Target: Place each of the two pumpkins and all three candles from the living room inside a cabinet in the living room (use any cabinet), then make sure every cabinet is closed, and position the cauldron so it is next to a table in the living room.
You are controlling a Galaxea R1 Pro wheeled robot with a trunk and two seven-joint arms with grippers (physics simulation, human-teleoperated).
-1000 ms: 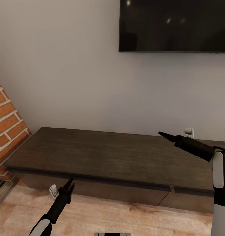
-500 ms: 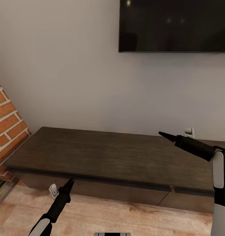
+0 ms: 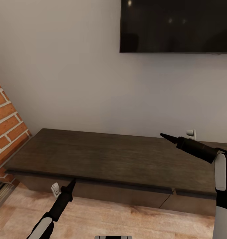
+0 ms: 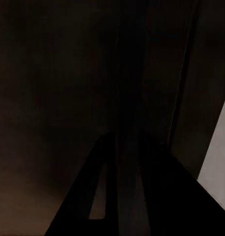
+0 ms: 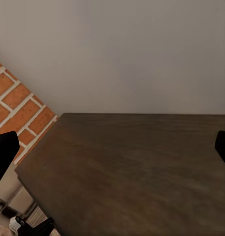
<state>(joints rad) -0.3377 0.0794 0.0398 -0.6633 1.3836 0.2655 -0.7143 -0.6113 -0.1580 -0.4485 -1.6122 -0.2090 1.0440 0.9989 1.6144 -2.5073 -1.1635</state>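
A: Where do we stand with the cabinet?

B: It runs long and low along the wall under the television, with the brick surround at its far left end. Our left end effector has its tip right at the front lip of the cabinet, just under the overhang of the top, and its fingers look pressed together into one point. In the left wrist view we see mostly dark wood close up.

A: And the right one?

B: The right end effector hovers above the cabinet top towards its right end; from the head it reads as a single closed point, though the right wrist view shows its fingertips at the two picture edges, so we cannot tell its state for sure.

A: How will the front handle?

B: We judge it stiff, flat wood with no visible handle (so nothing to pinch); the seam under the lip is the likely place to hook and pull. It may slip off smooth fingertips. No pumpkins or candles appear beside the cabinet.
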